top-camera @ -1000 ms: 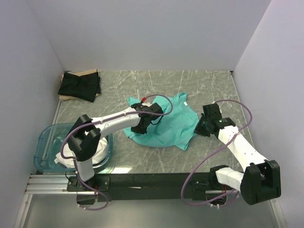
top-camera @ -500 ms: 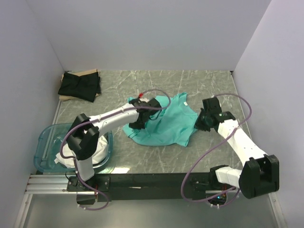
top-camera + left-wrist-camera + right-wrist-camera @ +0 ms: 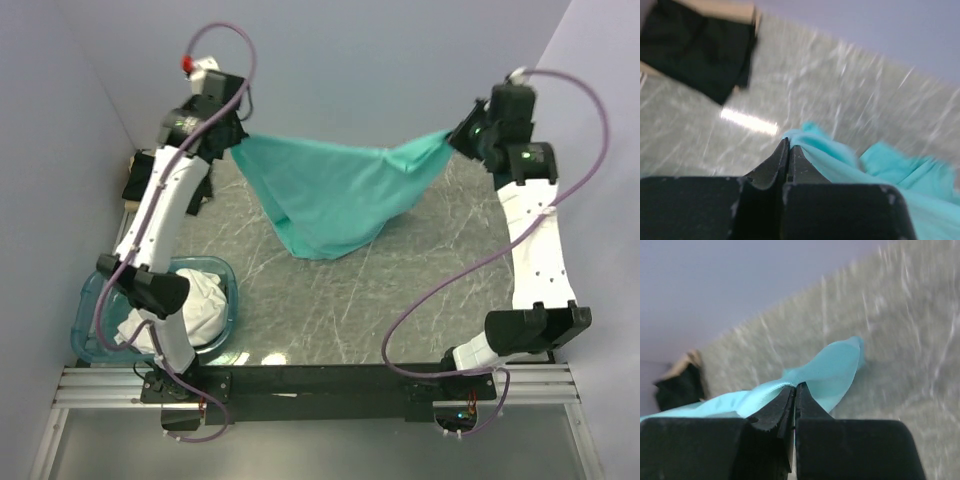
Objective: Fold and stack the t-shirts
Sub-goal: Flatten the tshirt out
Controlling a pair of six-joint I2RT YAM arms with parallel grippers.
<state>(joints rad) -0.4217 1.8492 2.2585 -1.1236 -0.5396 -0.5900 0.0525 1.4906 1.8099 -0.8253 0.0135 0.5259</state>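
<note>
Now left fingers (image 3: 786, 150) and right fingers (image 3: 792, 392) each clamp an edge of the mint-teal t-shirt (image 3: 330, 195), hung sagging above the desk (image 3: 400, 290); either thin pinch could slip, dropping it crumpled.

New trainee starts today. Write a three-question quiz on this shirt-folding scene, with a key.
1. True or false: the mint-teal t-shirt lies flat on the table.
2. What is in the blue tub? A white cloth, B bottles, C nothing.
3. Which is shut on the mint-teal t-shirt: the left gripper, the right gripper, or both?
Key: 1 false, it hangs stretched between the two grippers. 2 A. 3 both.
</note>
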